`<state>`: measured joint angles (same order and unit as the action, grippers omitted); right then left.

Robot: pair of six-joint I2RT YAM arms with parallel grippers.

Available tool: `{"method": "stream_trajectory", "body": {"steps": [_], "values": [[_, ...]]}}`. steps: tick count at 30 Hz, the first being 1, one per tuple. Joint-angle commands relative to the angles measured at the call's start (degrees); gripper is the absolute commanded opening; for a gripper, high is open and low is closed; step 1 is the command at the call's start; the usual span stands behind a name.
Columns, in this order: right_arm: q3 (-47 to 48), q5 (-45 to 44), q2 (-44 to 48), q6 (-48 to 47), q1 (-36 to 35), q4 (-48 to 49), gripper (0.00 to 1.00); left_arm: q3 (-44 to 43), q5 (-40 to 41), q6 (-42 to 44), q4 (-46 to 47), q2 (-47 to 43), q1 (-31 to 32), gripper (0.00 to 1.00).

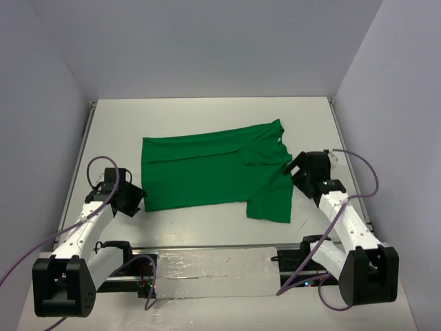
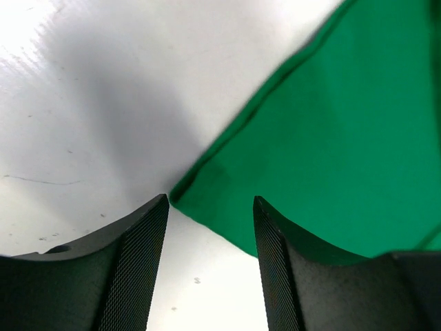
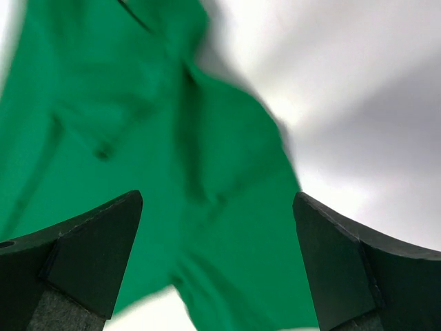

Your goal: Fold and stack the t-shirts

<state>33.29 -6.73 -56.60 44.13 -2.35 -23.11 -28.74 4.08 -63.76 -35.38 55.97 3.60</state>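
Nearest: left arm base (image 1: 63,284) and right arm base (image 1: 368,276), near edge of table (image 1: 207,117)

Further out: left gripper (image 2: 210,207) low at the near-left corner of t-shirt (image 1: 207,172), jaws partway apart, gripping nothing. hem corner (image 2: 200,200) just past the tips, not between them

On the other side: right gripper (image 3: 217,207) gaping wide, empty, above the near-right sleeve (image 1: 270,203). Wrist view blurred there, so fine detail unreadable

Placement of t-shirt: mid-table, lying flat and sideways, hem to the left, collar to the right, some cloth lapped over by the collar

Risks (judgement only):
- Left pinch on bare table or air if closed now, with the corner ahead of the tips. Needs advancing first
- Top layer only caught → layers splitting, skewed fold
- One side lifted ahead of the other → diagonal drag, bunching mid-shirt
- Right grab on loose sleeve instead of shoulder or body edge → sleeve flopping out of the fold
- purple cables (image 1: 103,165) looping beside both wrists, possible snag on a sweep across the cloth

Count:
- 1 t-shirt
- 2 arms
- 2 grippers
- 2 purple cables
- 1 table

Only the one shirt in view, so nothing visible to stack with
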Motion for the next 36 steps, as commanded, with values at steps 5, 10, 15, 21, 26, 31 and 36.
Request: {"method": "stream_trajectory", "body": {"steps": [5, 10, 15, 21, 26, 31, 36], "values": [[-7.3, 3.1, 8.6, 4.4, 0.3, -9.0, 0.96, 2.3, 2.4, -2.9, 4.5, 7.4, 4.2, 0.59], [-8.1, 1.8, 12.3, 6.3, 0.3, -14.2, 0.96, 3.1, 3.0, -3.3, 6.6, 7.8, 4.4, 0.42], [-10.1, 1.4, 18.1, 12.5, -1.4, -20.2, 0.91, 1.4, 3.4, -3.3, 5.8, 5.6, 4.4, 0.10], [-14.2, 1.9, 19.0, 17.4, -1.5, -20.8, 0.88, 0.5, 4.5, -3.0, 5.5, 1.1, 4.4, 0.10], [-16.3, 3.2, 17.9, 18.2, -1.5, -17.5, 0.81, -0.1, 4.1, -2.6, 5.2, 1.8, 4.4, 0.10], [-18.5, 6.4, 19.4, 19.0, -1.9, -14.6, 0.41, -0.2, 3.7, -2.6, 5.7, 2.0, 4.4, 0.10], [-17.9, 6.1, 24.1, 19.3, -1.9, -13.0, 0.09, -1.1, 3.4, -2.4, 5.6, 2.4, 4.4, 0.10]]}}
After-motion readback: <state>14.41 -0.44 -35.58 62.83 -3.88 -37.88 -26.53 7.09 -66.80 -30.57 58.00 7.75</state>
